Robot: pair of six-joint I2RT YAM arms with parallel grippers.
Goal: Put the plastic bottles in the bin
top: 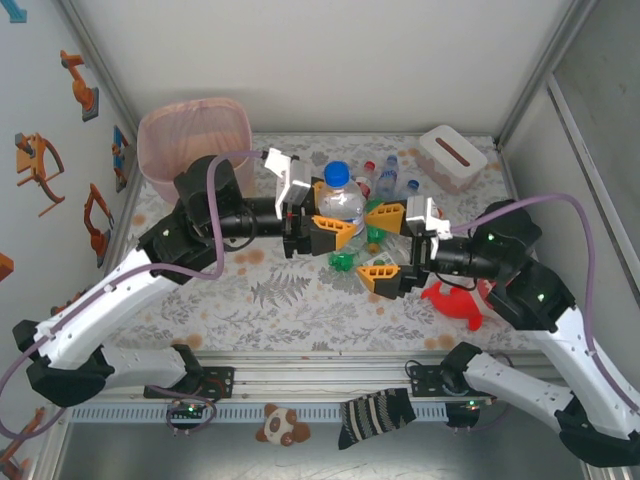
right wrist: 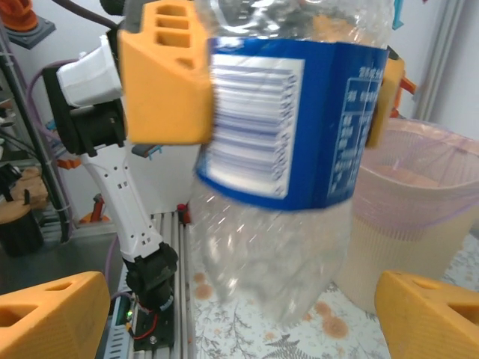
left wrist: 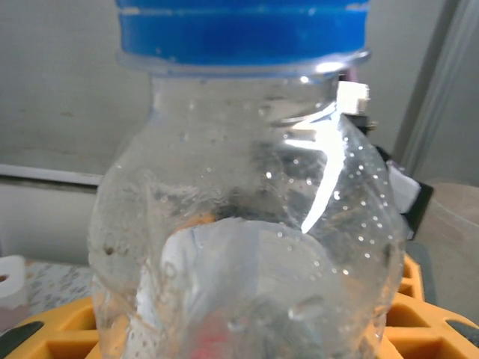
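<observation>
One clear bottle with a blue cap and a blue label stands upright at the middle of the desk, clamped in the left claw. In the right wrist view the claw's two orange fingers press on opposite sides of the label, and the bottle's base appears to hang clear of the desk. Up close, in the left wrist view, droplets bead inside the bottle. At 1 to 2 o'clock of it at least three small bottles cluster on the desk, and two green bottles lie at about 5 o'clock; an exact count I cannot tell. The single bin, pink liner over its rim, stands at 10 o'clock in the far left corner, apart from the held bottle. The right claw sits at 4 o'clock, its fingers spread wide, gripping nothing, with the green bottles just beside it. One white tissue box is at 2 o'clock, and one red toy figure is at 4 o'clock.
</observation>
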